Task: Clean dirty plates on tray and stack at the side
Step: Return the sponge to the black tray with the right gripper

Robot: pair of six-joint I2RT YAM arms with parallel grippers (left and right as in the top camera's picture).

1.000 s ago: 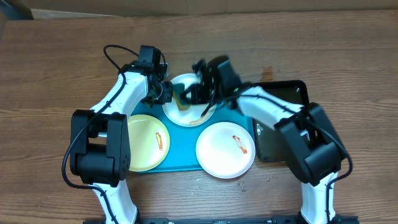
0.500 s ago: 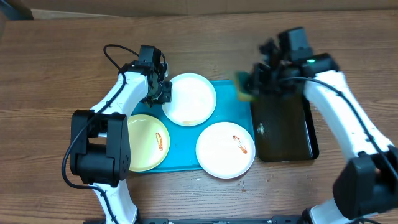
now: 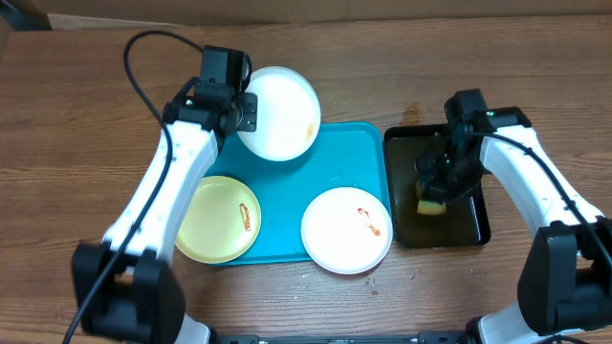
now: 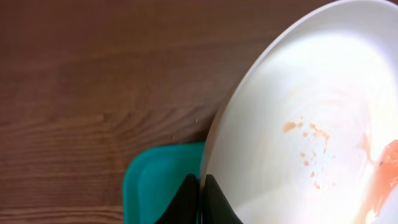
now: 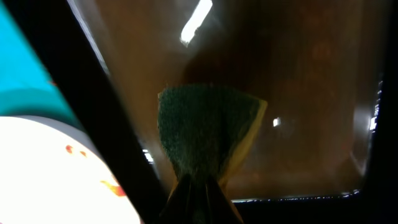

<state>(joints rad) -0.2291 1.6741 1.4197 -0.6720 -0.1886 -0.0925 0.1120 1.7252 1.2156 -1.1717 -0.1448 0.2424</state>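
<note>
My left gripper (image 3: 246,112) is shut on the left rim of a white plate (image 3: 279,124) and holds it tilted above the far edge of the turquoise tray (image 3: 287,196). In the left wrist view, faint reddish streaks show on this plate (image 4: 298,124) beside my gripper (image 4: 201,198). A pale yellow-green plate (image 3: 218,219) and a second white plate (image 3: 346,230), each with a sauce smear, lie on the tray. My right gripper (image 3: 436,187) is shut on a green and yellow sponge (image 5: 208,127) over the black tray (image 3: 469,225).
The black tray (image 5: 311,74) holds brownish liquid and stands right of the turquoise tray. Bare wooden table (image 3: 86,115) surrounds both trays. A cable loops over the left arm.
My left gripper has lifted the white plate off the tray, up and toward the far left. My right gripper has carried the sponge from that plate over to the black tray.
</note>
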